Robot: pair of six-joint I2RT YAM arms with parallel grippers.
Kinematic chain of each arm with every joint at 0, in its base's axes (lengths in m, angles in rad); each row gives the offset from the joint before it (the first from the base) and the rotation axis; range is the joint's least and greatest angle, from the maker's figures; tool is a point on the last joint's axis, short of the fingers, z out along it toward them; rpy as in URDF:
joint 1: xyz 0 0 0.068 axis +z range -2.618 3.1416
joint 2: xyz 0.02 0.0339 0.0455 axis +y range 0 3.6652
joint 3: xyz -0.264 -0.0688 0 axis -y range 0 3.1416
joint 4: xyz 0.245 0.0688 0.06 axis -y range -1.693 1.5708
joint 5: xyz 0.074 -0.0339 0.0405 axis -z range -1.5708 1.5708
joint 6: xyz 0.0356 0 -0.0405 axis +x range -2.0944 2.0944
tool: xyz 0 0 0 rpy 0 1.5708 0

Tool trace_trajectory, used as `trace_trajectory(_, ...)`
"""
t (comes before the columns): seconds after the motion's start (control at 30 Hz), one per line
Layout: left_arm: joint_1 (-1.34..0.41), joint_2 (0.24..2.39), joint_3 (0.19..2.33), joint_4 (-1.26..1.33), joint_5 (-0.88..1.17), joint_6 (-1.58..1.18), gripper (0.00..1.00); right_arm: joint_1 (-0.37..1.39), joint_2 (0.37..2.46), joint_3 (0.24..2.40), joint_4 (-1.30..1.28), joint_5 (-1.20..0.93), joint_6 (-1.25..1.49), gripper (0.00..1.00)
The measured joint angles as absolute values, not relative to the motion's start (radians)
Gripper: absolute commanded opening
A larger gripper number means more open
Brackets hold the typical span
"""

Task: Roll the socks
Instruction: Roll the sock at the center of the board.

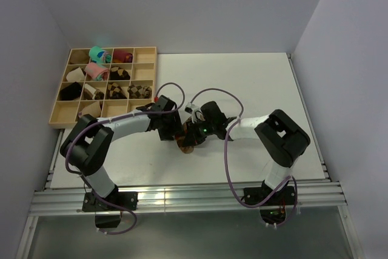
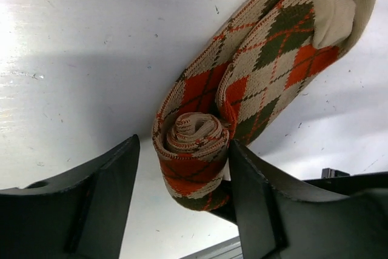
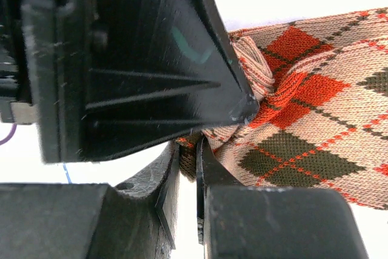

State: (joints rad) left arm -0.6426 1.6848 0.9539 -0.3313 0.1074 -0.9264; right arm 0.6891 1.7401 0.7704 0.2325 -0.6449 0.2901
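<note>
the left gripper (image 2: pixel 183 150) sits wide open around the rolled end of the tan argyle fabric socks (image 2: pixel 273 47), orange-red and brown diamonds, loose length running away from its fingers. the right gripper (image 3: pixel 188 162) pinches the roll, nearly closed.

Tan socks (image 2: pixel 254 71) in argyle: orange-red and dark olive-brown diamonds crossed by thin red lines. Lying on the white table (image 2: pixel 91 59), about midway between left and right and toward the near edge. Partly rolled. One end wound into a tight spiral roll (image 2: pixel 195 144), with pale ribbed fabric coiled at the core and orange and dark diamonds on the outer wrap. Roll resting on its side, spiral face open to view. Remainder unrolled, running as a flat band from the roll to a plain cream toe (image 2: pixel 342 4). Two layers along that band, one over the other, edges slightly offset. Fabric bunched and creased where band meets roll.
</note>
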Motion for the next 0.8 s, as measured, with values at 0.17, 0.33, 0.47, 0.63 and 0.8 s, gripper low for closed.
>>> trace_trajectory(0.17, -0.643, 1.700, 0.966, -0.345, 0.084, -0.928, 0.55, 0.689, 1.740, 0.778, 0.218, -0.644, 0.284, 0.00)
trace_trajectory(0.33, -0.645, 1.714, 0.977, -0.355, 0.071, -0.944, 0.37, 0.689, 1.737, 0.780, 0.207, -0.634, 0.275, 0.00)
trace_trajectory(0.47, -0.648, 1.721, 0.989, -0.362, 0.060, -0.957, 0.05, 0.689, 1.723, 0.781, 0.194, -0.611, 0.272, 0.00)
trace_trajectory(0.63, -0.649, 1.731, 1.008, -0.373, 0.058, -0.961, 0.01, 0.690, 1.690, 0.779, 0.166, -0.564, 0.273, 0.27)
trace_trajectory(0.8, -0.649, 1.756, 1.047, -0.405, 0.060, -0.955, 0.01, 0.708, 1.583, 0.766, 0.092, -0.426, 0.260, 0.51)
